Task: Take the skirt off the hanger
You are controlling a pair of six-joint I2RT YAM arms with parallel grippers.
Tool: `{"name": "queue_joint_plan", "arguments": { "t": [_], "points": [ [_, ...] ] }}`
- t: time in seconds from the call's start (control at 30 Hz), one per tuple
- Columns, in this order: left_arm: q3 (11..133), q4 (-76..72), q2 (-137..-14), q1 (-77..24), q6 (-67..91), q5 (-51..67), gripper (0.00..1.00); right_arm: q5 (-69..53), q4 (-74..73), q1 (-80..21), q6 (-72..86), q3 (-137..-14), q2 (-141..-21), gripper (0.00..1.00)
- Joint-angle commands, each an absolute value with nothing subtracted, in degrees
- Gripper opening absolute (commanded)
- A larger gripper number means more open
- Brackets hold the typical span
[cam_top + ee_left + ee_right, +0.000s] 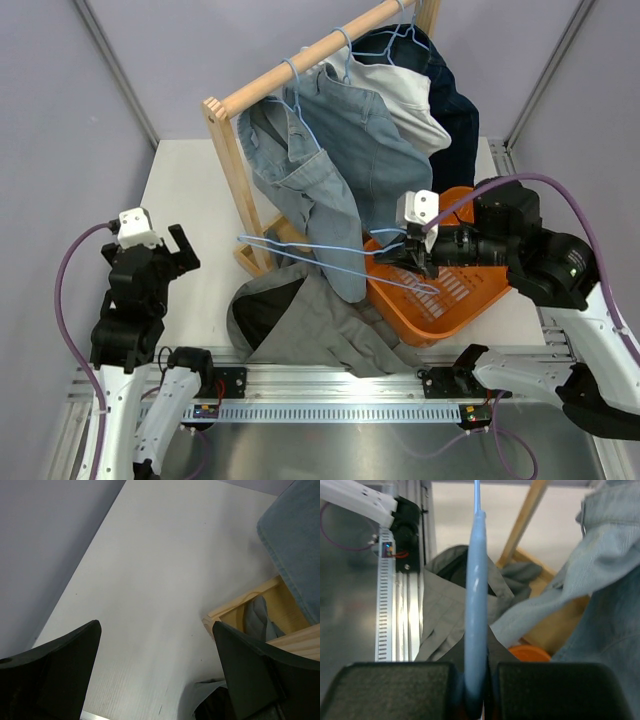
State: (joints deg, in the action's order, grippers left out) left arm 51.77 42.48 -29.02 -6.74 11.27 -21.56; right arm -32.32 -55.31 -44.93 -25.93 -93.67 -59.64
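Near front edge of white worktop [190,190], centre:

Item 1: large mid-grey pleated fabric skirt [320,325], dark inner side showing at left. Lies heaped, hem spilling over front edge onto metal rail, just beside orange slatted plastic basket [470,305]. No wire seen through it; judged off hanger, so task prob. near done.

Item 2: thin light-blue triangular wire hanger [476,605]. Held roughly level above skirt & basket's left corner, far tip reaching toward rack post. R gripper [475,687] has claw clamped on the wire; which part of frame, can't tell. Raised hold prob. meant to carry empty hanger away.

Item 3: L gripper [172,248], claw spread wide, nothing in it. Over worktop's left side, well apart from skirt; presumably parked out of the way.

Item 4: pale wooden clothes rack [300,62], rear centre. Carries blue denim garments [340,160] etc. on like hangers; not task items.
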Motion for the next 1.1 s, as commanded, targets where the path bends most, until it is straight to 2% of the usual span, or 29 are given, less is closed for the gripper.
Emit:
{"name": "queue_joint_plan", "arguments": {
  "t": [0.0,0.33,0.67,1.07],
  "points": [
    [52.03,38.58,-29.36,-6.86,10.37,-19.51,0.99,-22.25,-56.87,-44.47,-21.99,-92.20,-59.76,0.00],
    [53.00,39.46,-28.48,-6.94,10.90,-18.63,0.99,-12.84,-51.07,-44.47,-5.20,-95.27,-66.00,0.00],
    [53.35,39.73,-27.42,-6.94,11.60,-18.90,0.99,-5.73,-49.84,-46.58,3.25,-108.08,-75.66,0.00],
    [53.61,37.36,-28.65,-6.86,11.60,-18.11,0.99,-4.39,-51.41,-50.01,6.59,-125.40,-86.99,0.00]
  ]
}}
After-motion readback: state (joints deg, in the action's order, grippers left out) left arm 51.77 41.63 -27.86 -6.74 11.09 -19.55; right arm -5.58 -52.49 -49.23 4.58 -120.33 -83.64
